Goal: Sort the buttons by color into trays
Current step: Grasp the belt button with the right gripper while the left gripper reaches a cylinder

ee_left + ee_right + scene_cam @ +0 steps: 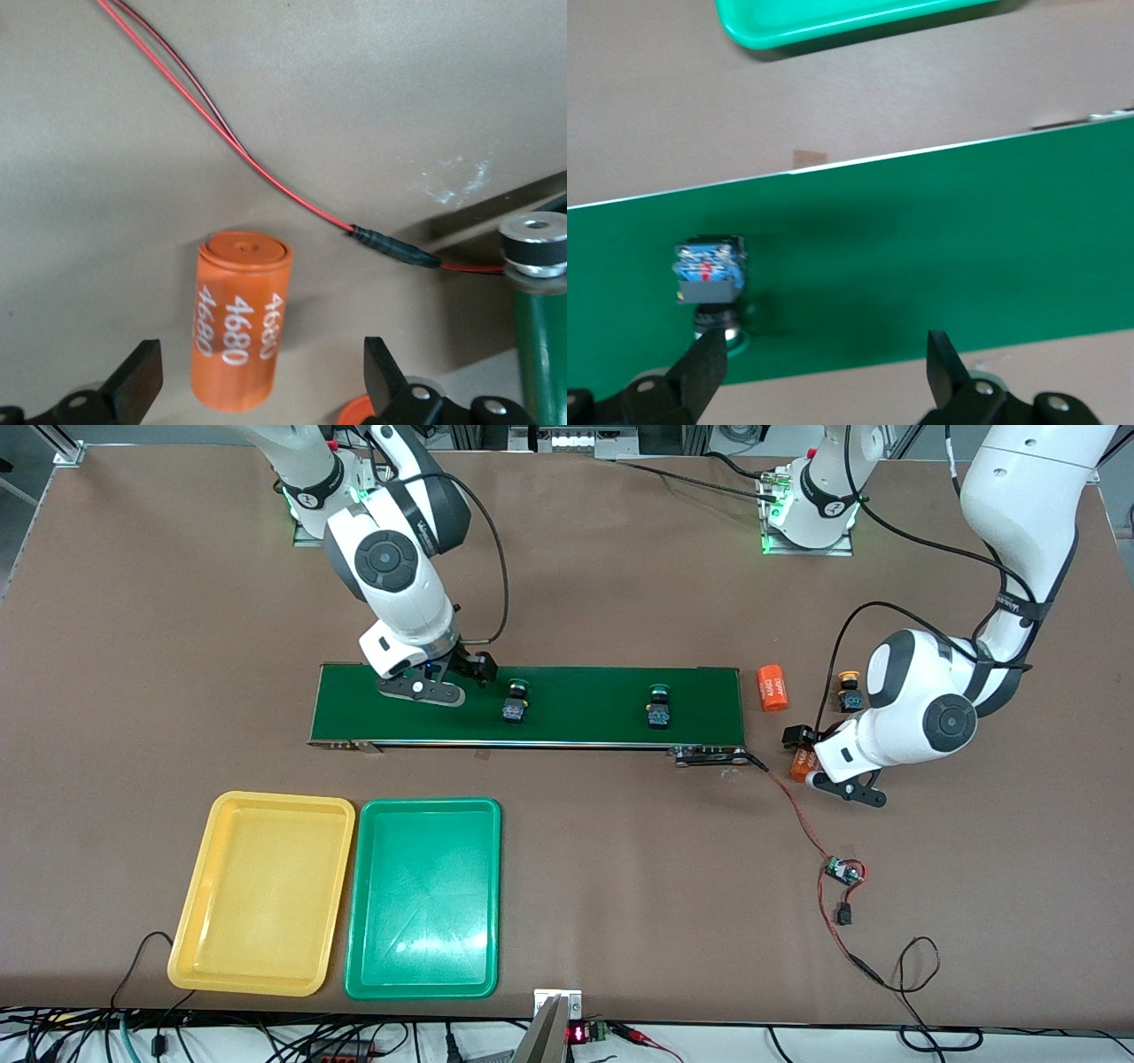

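Here two green-capped buttons [516, 701] [658, 707] lie on the flat dark green conveyor belt [585, 691]; a yellow-capped button [850, 691] sits on the table beside the left arm. Glossy yellow tray [232, 957] and green tray [381, 965] touch, nearer the camera. Right gripper [423, 691] wide, empty, over the belt; left gripper [257, 385] wide, empty, astride an orange printed cylinder [237, 323]; red wire [266, 177] close by

The orange cylinder [239, 323] under the left wrist carries white print reading "4680", repeated around its side.
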You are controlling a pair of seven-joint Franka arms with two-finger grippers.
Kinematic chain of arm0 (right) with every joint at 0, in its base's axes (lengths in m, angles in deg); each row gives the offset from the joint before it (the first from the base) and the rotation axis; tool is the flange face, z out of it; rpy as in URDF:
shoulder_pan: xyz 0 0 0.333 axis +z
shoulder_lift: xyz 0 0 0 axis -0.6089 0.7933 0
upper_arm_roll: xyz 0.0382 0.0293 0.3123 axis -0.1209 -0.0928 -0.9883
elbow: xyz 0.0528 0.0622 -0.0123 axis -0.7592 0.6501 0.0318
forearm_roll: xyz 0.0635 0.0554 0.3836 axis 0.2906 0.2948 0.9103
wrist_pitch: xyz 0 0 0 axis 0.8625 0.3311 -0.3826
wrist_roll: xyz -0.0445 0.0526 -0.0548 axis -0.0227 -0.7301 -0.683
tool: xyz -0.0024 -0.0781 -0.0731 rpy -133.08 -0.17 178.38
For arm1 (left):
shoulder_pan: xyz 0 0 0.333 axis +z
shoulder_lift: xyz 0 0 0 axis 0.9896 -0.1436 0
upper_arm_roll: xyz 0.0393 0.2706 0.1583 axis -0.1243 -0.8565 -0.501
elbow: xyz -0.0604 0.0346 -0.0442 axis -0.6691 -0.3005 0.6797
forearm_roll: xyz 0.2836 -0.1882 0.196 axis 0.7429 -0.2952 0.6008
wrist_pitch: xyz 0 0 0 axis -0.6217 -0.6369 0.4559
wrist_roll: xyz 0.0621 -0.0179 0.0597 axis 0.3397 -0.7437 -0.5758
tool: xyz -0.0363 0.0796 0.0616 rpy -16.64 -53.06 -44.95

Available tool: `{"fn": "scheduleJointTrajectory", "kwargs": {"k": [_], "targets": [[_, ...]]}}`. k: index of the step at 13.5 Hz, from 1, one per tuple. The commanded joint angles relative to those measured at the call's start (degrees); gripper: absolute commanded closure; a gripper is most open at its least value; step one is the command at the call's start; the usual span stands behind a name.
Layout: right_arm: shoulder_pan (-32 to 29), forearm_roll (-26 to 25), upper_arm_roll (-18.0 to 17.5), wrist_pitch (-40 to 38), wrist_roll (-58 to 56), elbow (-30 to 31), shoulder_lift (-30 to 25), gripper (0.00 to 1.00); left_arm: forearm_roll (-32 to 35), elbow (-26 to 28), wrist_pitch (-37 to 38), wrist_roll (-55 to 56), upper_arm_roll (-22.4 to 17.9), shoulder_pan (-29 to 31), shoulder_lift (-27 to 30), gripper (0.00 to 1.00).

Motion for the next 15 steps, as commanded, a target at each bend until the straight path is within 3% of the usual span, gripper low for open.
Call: {"fn": "scheduleJointTrajectory", "kwargs": {"k": [1, 6, 7, 8, 11, 12, 14, 15], "targets": [[1.65, -0.94, 0.25, 4.15, 1.53, -1.35, 2.48, 0.00, 2.87, 0.02, -1.80, -1.84, 0.43, 0.99, -1.31, 0.00], [2.45, -0.94, 0.25, 8.99, 1.53, -1.35, 5.29, 0.00, 3.75, 0.28, -4.08, -2.81, 0.34, 2.66, -4.13, 0.02], [2.45, -0.94, 0.25, 9.17, 1.53, -1.35, 6.08, 0.00, 3.75, 0.72, -4.00, -2.81, 0.34, 2.75, -3.95, 0.13], [2.45, -1.20, 0.34, 9.95, 1.53, -1.26, 6.52, 0.00, 3.75, 0.98, -3.21, -2.03, 0.34, 2.66, -3.69, 0.43], [2.62, -1.73, 0.34, 12.06, 1.53, -1.26, 8.71, 0.00, 3.67, 2.13, -1.98, -0.26, 0.51, 2.40, -2.29, 0.92], [2.45, -2.34, 0.34, 12.85, 1.53, -1.26, 9.24, 0.00, 3.67, 2.04, -0.84, -0.26, 0.77, 2.14, -1.41, 1.00], [2.45, -2.70, 0.34, 14.26, 1.53, -1.26, 10.30, 0.00, 3.75, 1.87, -0.22, -1.40, 1.39, 1.79, 0.87, 1.00], [2.45, -2.70, 0.43, 14.70, 1.44, -1.26, 10.74, 0.05, 3.75, 1.34, 1.09, -1.93, 2.44, 1.18, 1.93, 1.00]]}}
